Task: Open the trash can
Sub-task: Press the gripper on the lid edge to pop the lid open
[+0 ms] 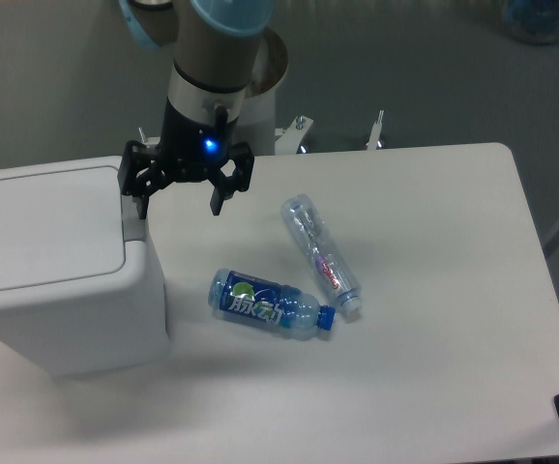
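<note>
A: Where is the trash can (pixel 52 266) relative to the gripper (pixel 181 198)?

B: At the bench's (pixel 434 290) left end, lid shut. Its grey push tab (pixel 133 208) runs front to back on the right edge, right under the left one of the 2 fingers (pixel 144 203).

A: And the arm?

B: Wrist pointing down at a slant, fingers spread wide, holding nothing. I judge a short descent would reach the tab.

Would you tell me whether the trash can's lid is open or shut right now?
Shut: the trash can lid lies flat and flush with the rim.
</note>
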Robot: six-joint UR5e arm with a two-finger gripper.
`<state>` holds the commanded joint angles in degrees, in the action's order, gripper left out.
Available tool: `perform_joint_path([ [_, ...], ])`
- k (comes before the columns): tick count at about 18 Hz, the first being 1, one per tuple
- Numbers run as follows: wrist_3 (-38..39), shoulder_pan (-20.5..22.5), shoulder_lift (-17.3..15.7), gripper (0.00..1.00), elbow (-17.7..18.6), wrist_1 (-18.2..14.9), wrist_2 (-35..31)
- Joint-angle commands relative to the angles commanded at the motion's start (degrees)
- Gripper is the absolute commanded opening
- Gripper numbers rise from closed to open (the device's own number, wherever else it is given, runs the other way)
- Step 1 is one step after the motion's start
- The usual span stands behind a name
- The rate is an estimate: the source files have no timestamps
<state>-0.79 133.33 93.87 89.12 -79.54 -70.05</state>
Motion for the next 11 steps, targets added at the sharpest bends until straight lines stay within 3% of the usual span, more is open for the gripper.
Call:
perform_joint_path([
  [11, 0.0, -0.6, 0.0, 1.0, 0.7, 0.2, -0.3],
])
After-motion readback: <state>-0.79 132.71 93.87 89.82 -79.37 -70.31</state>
